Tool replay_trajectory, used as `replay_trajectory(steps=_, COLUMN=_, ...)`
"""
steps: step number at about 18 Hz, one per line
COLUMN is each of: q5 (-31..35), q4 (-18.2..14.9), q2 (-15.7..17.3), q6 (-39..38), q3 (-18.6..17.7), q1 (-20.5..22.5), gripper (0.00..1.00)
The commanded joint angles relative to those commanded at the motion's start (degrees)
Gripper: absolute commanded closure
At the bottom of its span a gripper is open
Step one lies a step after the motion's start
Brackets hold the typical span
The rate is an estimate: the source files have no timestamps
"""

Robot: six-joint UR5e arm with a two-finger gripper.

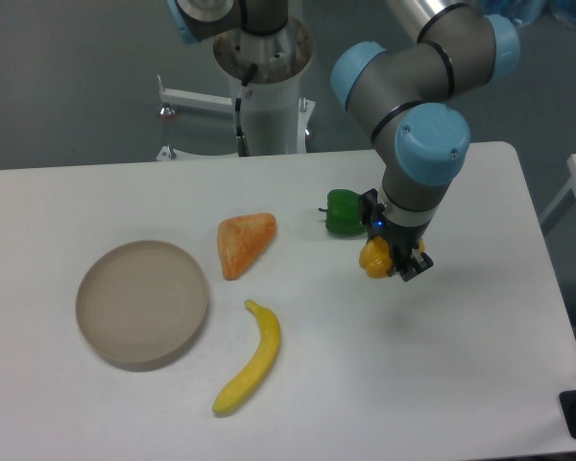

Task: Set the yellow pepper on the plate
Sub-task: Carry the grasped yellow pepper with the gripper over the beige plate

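Plate (pixel 142 305) bare, yellow pepper (pixel 374 257) in tool (pixel 396 257)

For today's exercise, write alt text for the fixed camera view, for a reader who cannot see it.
A robot arm's gripper holds a small yellow pepper well above a white table with a green pepper on it. To the left lie an orange wedge-shaped piece, a banana and an empty round beige plate.
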Motion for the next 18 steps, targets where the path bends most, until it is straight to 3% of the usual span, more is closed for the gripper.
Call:
replay_trajectory(steps=10, q5=-0.18, q4=0.0, q2=0.09, q6=-0.96, q3=-1.31, q1=-1.31, gripper=0.74)
replay_trajectory(steps=18, q5=-3.43, q4=0.88, q2=0.62, q6=-15.09, q3=-2.28, q1=-13.43, gripper=0.75)
